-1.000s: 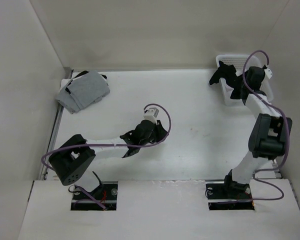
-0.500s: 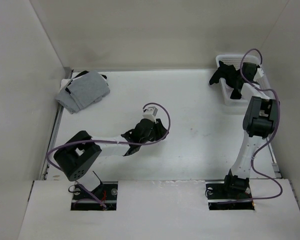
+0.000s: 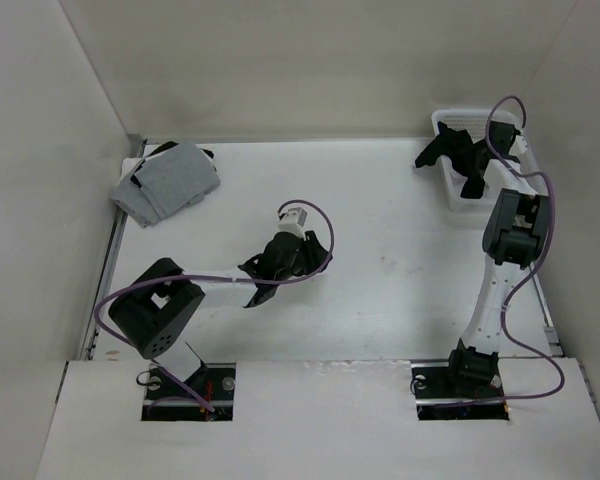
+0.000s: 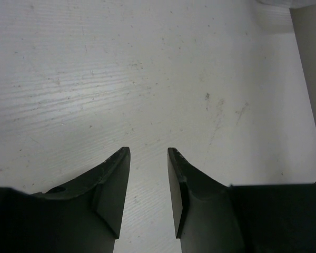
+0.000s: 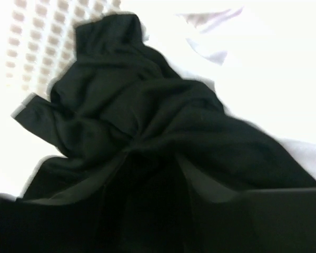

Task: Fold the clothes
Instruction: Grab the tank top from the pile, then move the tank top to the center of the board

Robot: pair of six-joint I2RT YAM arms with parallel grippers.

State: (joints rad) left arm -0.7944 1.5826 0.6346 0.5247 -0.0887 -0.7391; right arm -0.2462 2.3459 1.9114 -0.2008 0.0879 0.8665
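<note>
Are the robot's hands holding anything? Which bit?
The left gripper holds nothing, open over the white table. The right gripper straddles a bunch of the crumpled soft black top; whether it grips cannot be told.

Blur hides whether the right gripper grips the black top.

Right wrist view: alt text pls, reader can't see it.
A crumpled black top fills most of the blurred frame, lying against the wall of a white lattice basket with pale fabric beside it. The right pincer points into the heap, its fingers apart with black cloth between them.
</note>
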